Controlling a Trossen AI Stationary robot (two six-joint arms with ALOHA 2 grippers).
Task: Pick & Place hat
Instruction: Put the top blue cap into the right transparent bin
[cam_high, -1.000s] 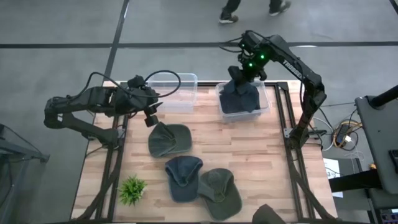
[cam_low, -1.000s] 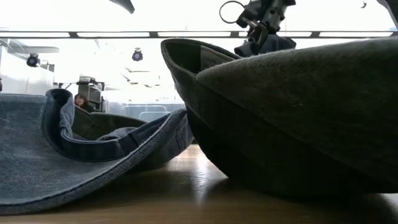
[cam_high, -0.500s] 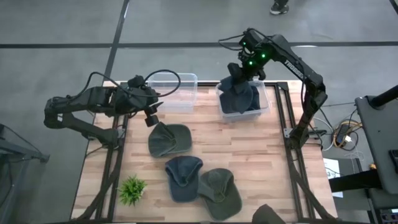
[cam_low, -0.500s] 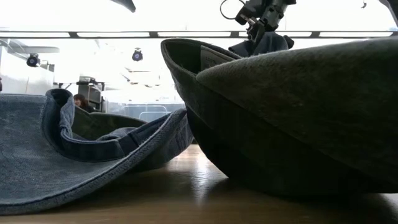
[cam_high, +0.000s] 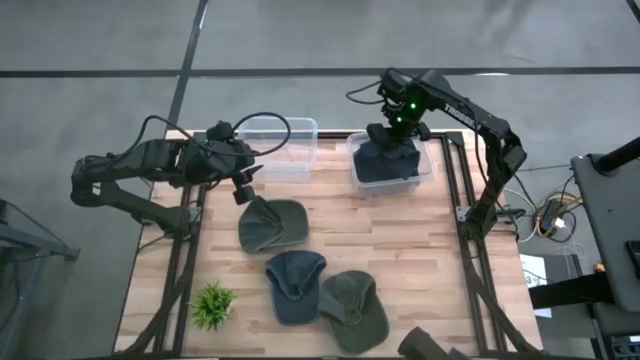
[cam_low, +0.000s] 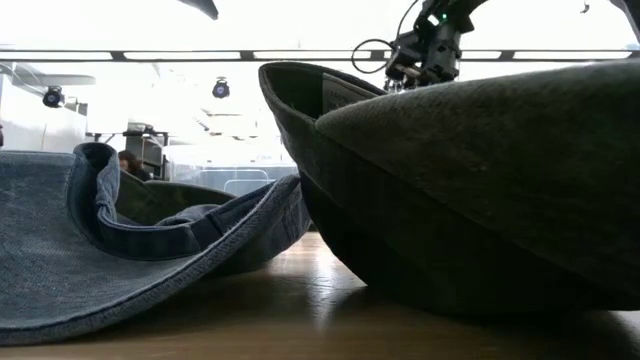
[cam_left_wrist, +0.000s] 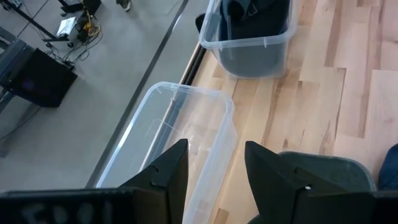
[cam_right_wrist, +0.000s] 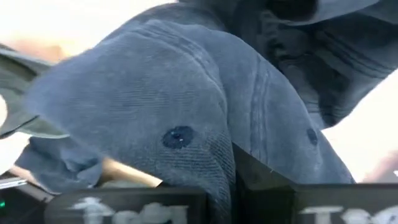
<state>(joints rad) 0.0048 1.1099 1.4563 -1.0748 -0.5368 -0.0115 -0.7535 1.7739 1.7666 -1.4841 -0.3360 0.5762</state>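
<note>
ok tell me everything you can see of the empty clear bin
The empty clear bin is a rectangular tub of see-through plastic with a rolled rim and rounded corners. It sits upright at the table's far edge, left of the bin holding dark blue hats and apart from it. Nothing lies inside. The left gripper hovers open at its near corner, above the olive hat.

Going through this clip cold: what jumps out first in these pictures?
The right end effector is down in the right clear bin at the table's far edge, shut on a dark blue hat. Beside it the left clear bin sits empty, with the left end effector open just in front of it. Three more hats lie loose on the wooden table.
</note>
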